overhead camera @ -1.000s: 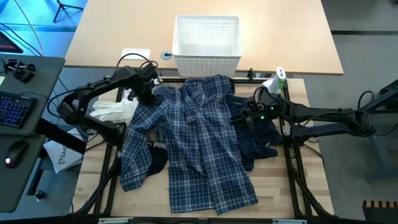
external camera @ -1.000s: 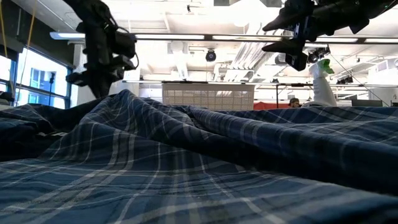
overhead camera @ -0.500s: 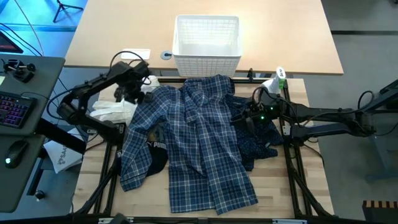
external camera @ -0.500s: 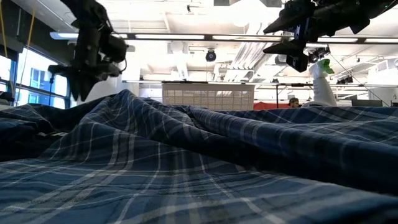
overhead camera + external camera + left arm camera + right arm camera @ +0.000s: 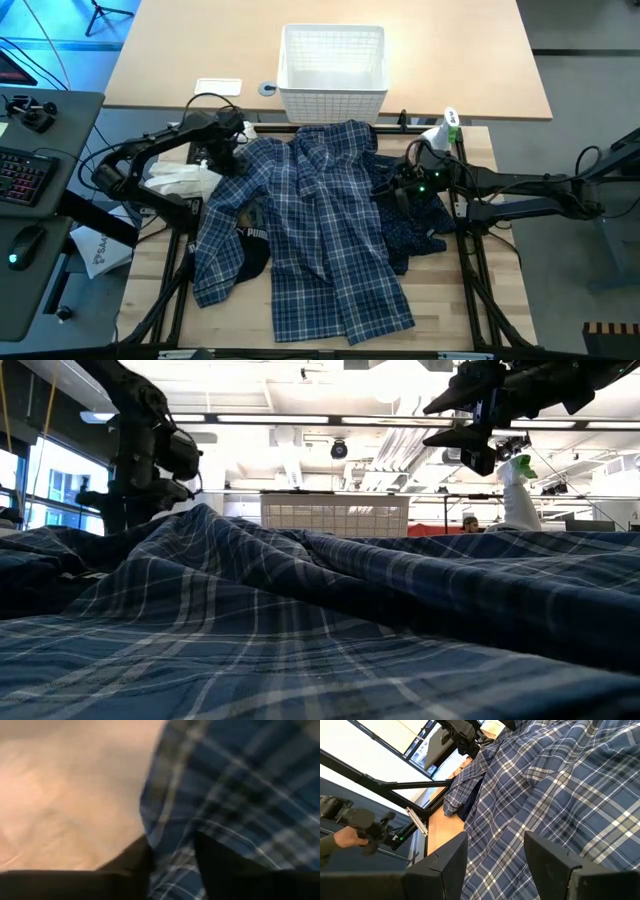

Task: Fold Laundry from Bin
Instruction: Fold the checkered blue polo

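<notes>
Plaid shirt [image 5: 310, 225] lies spread on the surface [image 5: 440, 310], long axis running from the bin [image 5: 333, 62] toward the near edge. Left tool [image 5: 228, 150] sits at its far-left corner, fingers narrowly apart astride the hem. Right tool [image 5: 392, 188], fingers apart and empty, hovers over the right edge.

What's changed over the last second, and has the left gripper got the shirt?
The left gripper lifted off toward the table's edge, then came back down at the plaid shirt's corner, cloth between its open fingers. Right gripper, shirt and basket unchanged.
</notes>
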Robot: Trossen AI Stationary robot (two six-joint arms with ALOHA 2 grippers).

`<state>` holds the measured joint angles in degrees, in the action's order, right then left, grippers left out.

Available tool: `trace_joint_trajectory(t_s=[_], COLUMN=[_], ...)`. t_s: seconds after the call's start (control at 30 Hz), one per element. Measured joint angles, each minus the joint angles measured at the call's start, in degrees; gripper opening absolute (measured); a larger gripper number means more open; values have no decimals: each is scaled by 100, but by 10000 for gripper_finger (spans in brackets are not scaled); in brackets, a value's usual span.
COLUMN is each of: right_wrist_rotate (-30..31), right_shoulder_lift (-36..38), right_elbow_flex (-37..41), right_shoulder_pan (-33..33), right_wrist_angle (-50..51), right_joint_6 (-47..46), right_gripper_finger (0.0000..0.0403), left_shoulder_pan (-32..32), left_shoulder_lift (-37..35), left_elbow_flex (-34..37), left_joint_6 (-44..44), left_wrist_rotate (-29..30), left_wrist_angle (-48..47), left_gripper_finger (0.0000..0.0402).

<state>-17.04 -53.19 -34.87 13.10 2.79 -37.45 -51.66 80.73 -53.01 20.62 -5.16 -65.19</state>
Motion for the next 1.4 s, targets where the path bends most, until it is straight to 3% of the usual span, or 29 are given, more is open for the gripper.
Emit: trace_joint_trajectory(t_s=[0.1, 0.2, 0.37, 0.53, 0.77, 0.83, 0.9, 1.03, 1.17, 1.23, 1.4], right_wrist_rotate=[0, 0, 50, 52, 55, 57, 56, 24, -1, -14, -57], right_shoulder_lift=[0, 0, 0, 0, 0, 0, 0, 2, 2, 2, 2], right_elbow_flex=[0, 0, 0, 0, 0, 0, 0, 0, 0, 0, 0], right_shoulder_pan=[0, 0, -1, 40, 173, 213, 236, 236, 215, 212, 212], right_wrist_angle=[0, 0, 0, 0, 0, 0, -2, 0, 1, 16, 175], right_joint_6=[0, 0, 0, 39, 149, 149, 149, 149, 93, 27, 34], right_gripper_finger=[188, 188, 188, 188, 188, 188, 188, 188, 188, 188, 188], left_shoulder_pan=[248, 603, 1437, 2306, 3248, 3430, 3501, 3383, 3192, 3138, 3136], left_shoulder_lift=[0, -22, -35, 34, 921, 1397, 1864, 2617, 2822, 2686, 1849], left_elbow_flex=[-214, -681, -2087, -3165, -3266, -3263, -3257, -3253, -3253, -3253, -3257], left_joint_6=[-72, 73, 799, 1501, 1784, 1773, 1758, 1806, 2006, 2011, 1971], left_wrist_rotate=[-324, -481, -475, -334, -333, -433, -909, -2416, -3808, -3890, -3436], left_wrist_angle=[-90, -409, -875, 95, 1932, 2269, 2614, 3332, 3314, 3092, 2311], left_gripper_finger=[18, 14, 3, 1, 1, 7, 21, 72, 123, 136, 142])
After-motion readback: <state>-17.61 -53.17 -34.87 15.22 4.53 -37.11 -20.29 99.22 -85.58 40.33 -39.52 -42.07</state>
